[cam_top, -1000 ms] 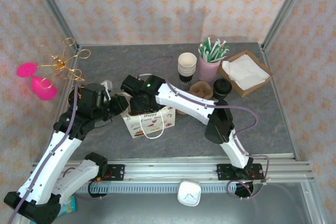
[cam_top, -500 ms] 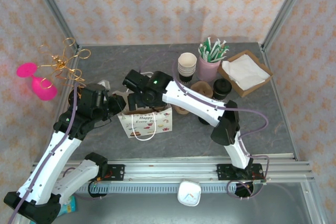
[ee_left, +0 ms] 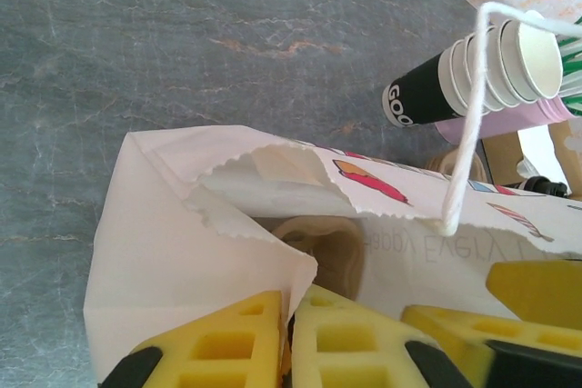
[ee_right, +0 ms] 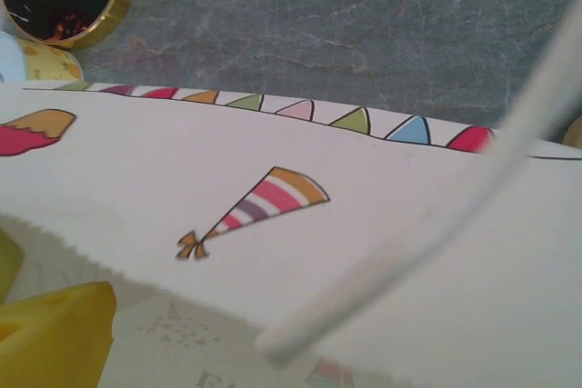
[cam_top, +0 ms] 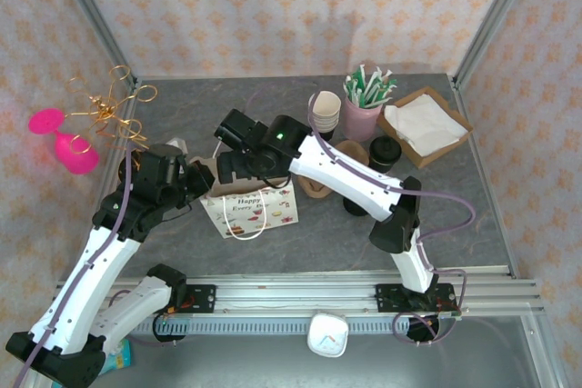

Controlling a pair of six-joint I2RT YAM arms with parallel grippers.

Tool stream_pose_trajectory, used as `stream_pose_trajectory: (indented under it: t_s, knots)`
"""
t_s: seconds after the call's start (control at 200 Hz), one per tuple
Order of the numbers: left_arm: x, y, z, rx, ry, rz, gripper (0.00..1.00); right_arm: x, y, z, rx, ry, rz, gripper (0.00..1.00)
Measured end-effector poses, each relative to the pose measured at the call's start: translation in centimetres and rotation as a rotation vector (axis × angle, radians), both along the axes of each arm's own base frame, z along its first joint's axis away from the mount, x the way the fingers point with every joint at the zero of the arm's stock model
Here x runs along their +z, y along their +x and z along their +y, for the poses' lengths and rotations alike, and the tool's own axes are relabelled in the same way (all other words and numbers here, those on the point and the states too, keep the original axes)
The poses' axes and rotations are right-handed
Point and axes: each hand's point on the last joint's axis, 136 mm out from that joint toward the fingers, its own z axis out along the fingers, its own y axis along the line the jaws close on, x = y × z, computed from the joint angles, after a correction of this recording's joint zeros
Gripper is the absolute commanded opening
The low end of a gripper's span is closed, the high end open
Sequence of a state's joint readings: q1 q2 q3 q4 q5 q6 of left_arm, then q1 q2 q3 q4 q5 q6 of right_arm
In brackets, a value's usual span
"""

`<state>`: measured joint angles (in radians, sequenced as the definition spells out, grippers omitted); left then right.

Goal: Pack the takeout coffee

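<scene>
Pinching: left hand clamped on gift bag rim.
Hovering: right hand, fingers wide apart, at bag mouth.
Bag: upright on grey surface.
Takeout: coffee cup stands right of bag, apart from it.

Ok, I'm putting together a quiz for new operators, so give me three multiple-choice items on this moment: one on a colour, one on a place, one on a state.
1. What colour is the gift bag's handle?
A) red B) white C) black
2. Where does the pink straw cup stand?
A) between the paper cup stack and the napkin box B) inside the gift bag C) left of the gift bag
3. How is the left claw?
A) wide open over bare table B) shut on the paper cup stack C) shut on the gift bag's rim

1 B, the cord loop is white; 2 A, it stands between them at the back; 3 C, its yellow pads pinch the paper rim.
</scene>
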<state>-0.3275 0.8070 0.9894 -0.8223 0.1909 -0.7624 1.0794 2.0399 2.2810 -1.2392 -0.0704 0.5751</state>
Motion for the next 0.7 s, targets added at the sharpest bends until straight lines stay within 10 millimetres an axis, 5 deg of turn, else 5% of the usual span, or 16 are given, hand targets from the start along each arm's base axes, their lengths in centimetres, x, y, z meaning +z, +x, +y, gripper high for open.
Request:
stream_pose_trajectory:
  t_s: [0.415, 0.701]
  knots:
    - [1.9, 0.2, -0.9, 0.023, -0.035, -0.024, 0.11, 2.3, -0.1, 0.1, 0.017, 0.054, -0.023, 1.00]
    - [2.7, -1.0, -2.8, -0.022, -0.063, -0.018, 0.11, 3.0, 2.5, -1.2, -0.020, 0.064, -0.057, 1.00]
